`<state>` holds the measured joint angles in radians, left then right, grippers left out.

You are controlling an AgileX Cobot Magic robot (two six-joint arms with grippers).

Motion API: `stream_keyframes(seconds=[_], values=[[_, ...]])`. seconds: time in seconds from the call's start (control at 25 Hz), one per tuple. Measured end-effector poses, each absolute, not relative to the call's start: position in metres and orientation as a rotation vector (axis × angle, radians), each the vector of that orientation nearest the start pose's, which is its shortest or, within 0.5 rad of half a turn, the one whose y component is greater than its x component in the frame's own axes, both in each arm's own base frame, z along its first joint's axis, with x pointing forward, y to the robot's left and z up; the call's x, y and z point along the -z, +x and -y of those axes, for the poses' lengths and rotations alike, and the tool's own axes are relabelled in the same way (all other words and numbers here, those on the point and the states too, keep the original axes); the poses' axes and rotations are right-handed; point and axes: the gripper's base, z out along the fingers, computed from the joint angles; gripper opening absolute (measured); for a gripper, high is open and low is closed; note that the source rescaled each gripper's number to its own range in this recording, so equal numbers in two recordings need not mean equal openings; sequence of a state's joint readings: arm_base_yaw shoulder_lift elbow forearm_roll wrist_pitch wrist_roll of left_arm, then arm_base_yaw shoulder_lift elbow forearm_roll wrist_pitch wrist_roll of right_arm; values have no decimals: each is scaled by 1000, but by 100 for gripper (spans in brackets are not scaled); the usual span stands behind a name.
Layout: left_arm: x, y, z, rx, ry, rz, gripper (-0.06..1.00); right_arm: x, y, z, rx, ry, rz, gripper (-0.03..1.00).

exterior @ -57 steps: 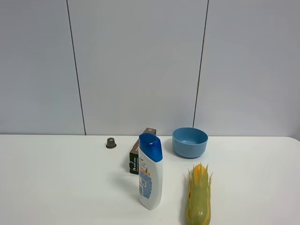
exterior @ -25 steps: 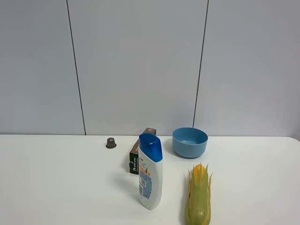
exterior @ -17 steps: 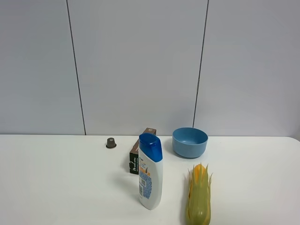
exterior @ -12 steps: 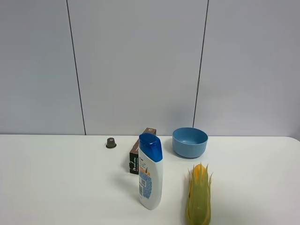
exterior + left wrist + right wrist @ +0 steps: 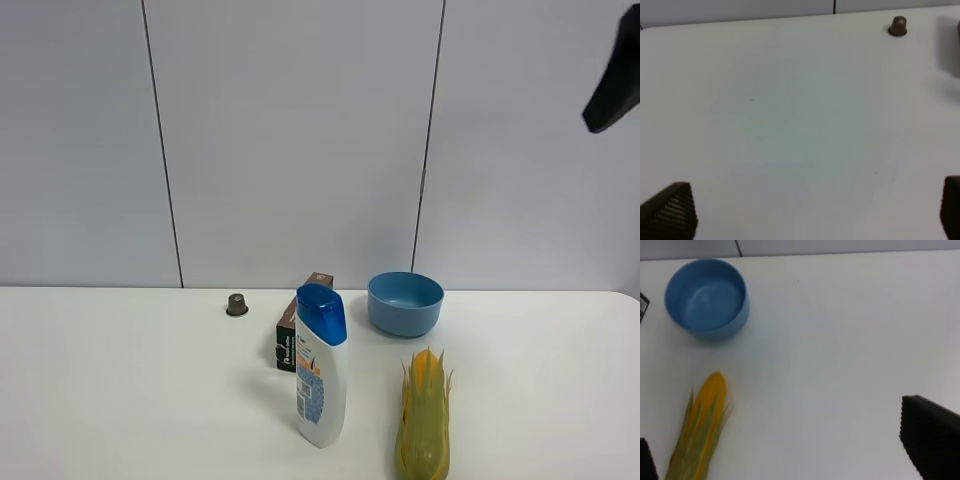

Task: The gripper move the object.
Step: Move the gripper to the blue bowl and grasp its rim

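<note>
From where I'm driving, the round light-blue plastic bowl (image 5: 405,303) sits upright toward the back of the white table (image 5: 120,400). It's just behind the yellow-green corn cob (image 5: 424,415) and back-right of the white blue-capped shampoo bottle (image 5: 321,365). The right gripper (image 5: 790,460) hangs well clear of it, fingers spread wide. The left gripper (image 5: 810,215) is spread wide too, with a small brown capsule (image 5: 898,26) ahead.
</note>
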<state>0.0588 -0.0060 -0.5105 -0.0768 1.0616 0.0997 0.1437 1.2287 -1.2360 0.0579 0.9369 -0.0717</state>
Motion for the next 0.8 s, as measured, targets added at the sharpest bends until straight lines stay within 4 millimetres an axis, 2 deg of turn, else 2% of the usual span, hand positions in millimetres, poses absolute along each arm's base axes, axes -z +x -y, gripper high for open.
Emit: stream_keyframes(seconds=[0.16,0.36,0.56,0.8], values=[[-280,-7,7,-8,46,-2026,100,-369,288,-56,-117,-279,-2457,100],[-280,-7,7,-8,46,-2026,100,-337,332,-65,-108,-289,-2532,100],[-280,-7,7,-8,46,-2026,100,-300,358,-66,-76,-200,-2595,99],[-280,-7,7,-8,46,-2026,100,-279,381,-65,-33,-126,-2543,98]])
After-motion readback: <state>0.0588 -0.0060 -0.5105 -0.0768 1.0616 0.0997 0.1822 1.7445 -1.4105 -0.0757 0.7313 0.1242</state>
